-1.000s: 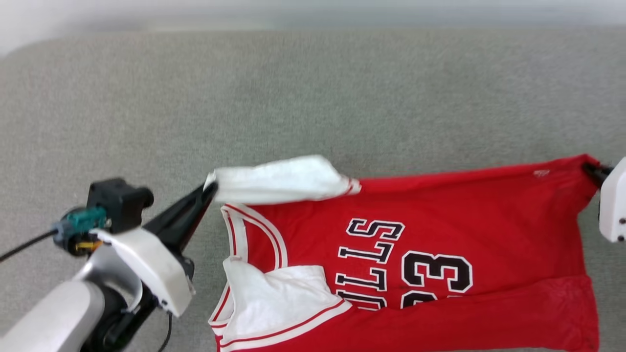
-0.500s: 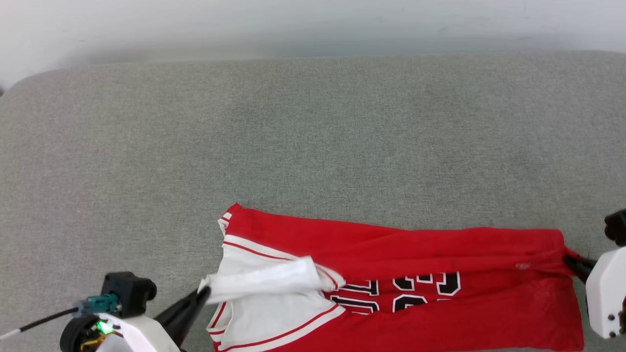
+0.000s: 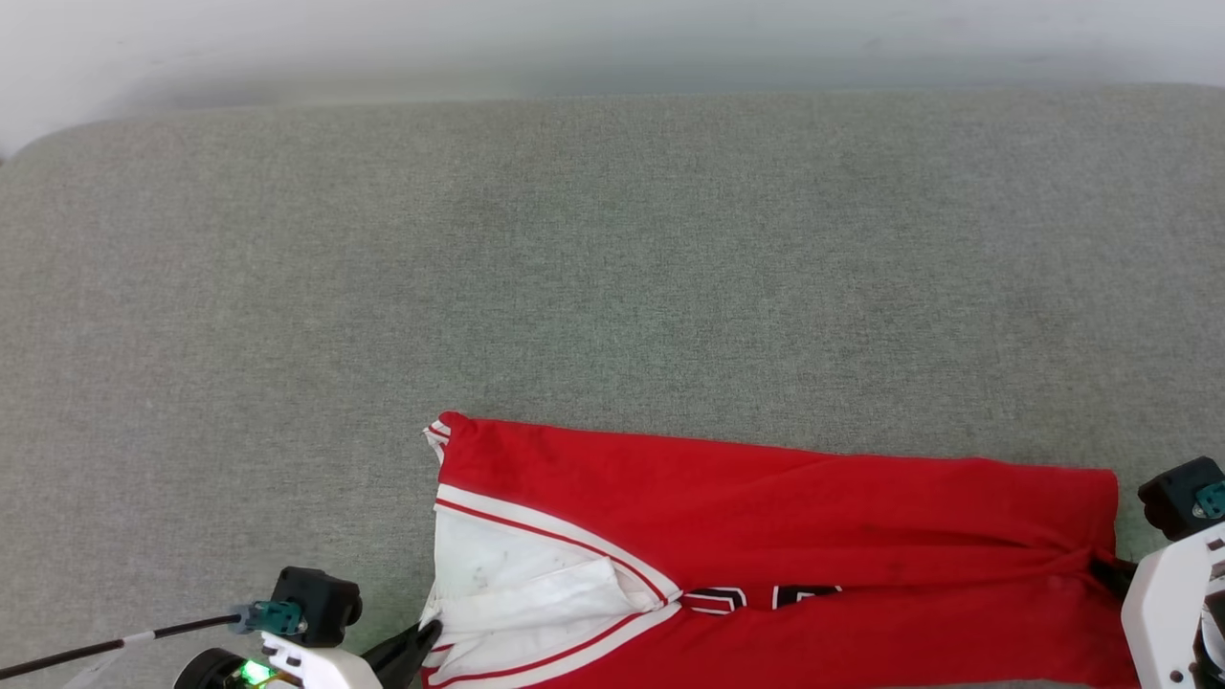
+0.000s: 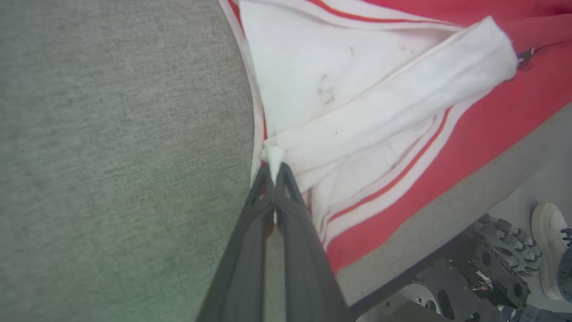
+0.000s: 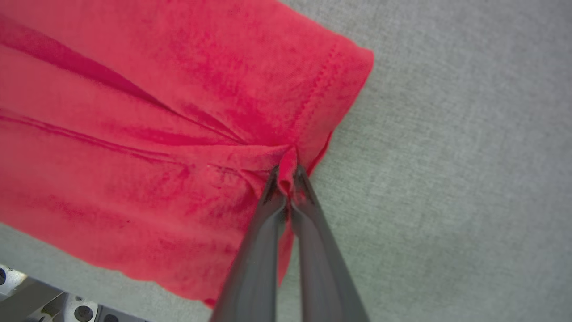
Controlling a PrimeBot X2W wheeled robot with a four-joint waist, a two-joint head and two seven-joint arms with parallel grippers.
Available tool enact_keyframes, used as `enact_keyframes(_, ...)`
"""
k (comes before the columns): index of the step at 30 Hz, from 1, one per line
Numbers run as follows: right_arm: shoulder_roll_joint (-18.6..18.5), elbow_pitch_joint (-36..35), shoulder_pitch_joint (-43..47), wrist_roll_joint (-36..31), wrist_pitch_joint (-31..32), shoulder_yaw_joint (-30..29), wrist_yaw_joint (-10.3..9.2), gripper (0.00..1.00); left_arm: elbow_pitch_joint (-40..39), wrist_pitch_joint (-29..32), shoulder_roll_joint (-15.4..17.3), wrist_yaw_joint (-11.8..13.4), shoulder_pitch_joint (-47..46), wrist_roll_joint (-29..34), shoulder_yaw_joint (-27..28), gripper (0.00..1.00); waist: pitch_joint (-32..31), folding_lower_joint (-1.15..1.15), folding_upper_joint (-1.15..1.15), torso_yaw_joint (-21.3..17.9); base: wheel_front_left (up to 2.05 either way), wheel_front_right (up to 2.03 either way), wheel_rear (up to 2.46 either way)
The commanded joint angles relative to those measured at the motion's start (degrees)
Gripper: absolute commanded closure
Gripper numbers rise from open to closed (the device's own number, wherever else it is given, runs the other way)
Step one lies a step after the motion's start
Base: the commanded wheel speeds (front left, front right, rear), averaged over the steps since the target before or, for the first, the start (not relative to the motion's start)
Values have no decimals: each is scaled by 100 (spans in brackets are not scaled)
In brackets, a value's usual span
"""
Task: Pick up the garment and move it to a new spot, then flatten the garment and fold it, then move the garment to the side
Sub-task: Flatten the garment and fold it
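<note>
The jersey (image 3: 766, 507) looked limp and light; the left hand (image 4: 273, 166) was pinched shut on its sleeve (image 4: 380, 94), the right hand (image 5: 288, 173) on its hem (image 5: 324, 85).

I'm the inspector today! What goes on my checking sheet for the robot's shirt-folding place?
Surface: grey cloth surface, garment at its near edge.
Job's things: red garment, folded over lengthwise, white sleeve showing.
Clutter: nothing seen.
Grippers: left gripper shut on the white sleeve; right gripper shut on the red hem.
Cables: black cable by the left wrist.
Surroundings: pale wall; a person's white shoe on the floor.
</note>
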Motion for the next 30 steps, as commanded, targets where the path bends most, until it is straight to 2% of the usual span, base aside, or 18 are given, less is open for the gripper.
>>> enact_keyframes(1, -11, 162, 32, -35, 2, 135, -4, 100, 68, -10, -44, -28, -82, 43, -31, 100, 10, 0, 0, 0, 0, 0, 0)
enact_keyframes(7, 19, 419, -120, 83, -185, 569, -3, 100, 403, -73, -218, -152, -211, 151, -166, 100, 0, 0, 0, -17, 0, 0, 0)
enact_keyframes(8, 23, 450, -139, 119, -227, 625, -2, 95, 458, -127, -241, -165, -230, 178, -176, 63, -30, 0, 0, -22, 0, 0, 0)
enact_keyframes(9, 9, 455, -167, 131, -306, 672, -2, 40, 518, -180, -266, -176, -236, 189, -178, 20, -69, 0, 0, -21, 0, 0, 0)
enact_keyframes(10, -1, 485, -189, 168, -358, 676, -2, 0, 571, -222, -289, -184, -221, 189, -180, 0, -112, 0, 0, -20, 0, 0, 0)
enact_keyframes(16, -115, 429, -279, 484, -517, 518, 2, 0, 713, -554, -398, -239, -209, 158, -90, 0, -381, 0, 0, 10, 0, 0, 0)
enact_keyframes(20, -141, 228, -159, 736, -469, 56, -3, 0, 592, -1004, -476, -45, -293, 306, 92, 0, -509, 0, 0, 77, 0, 0, 0)
enact_keyframes(25, 160, 17, 73, 777, -266, -894, -2, 0, 437, -1887, -662, 325, -236, 494, 476, 0, -557, 0, 0, 108, 0, 0, 0)
enact_keyframes(30, 725, -161, 285, 554, 19, -1818, -3, 0, 234, -2220, -867, 614, -185, 928, 1029, 0, -543, 0, 0, 146, 0, 0, 0)
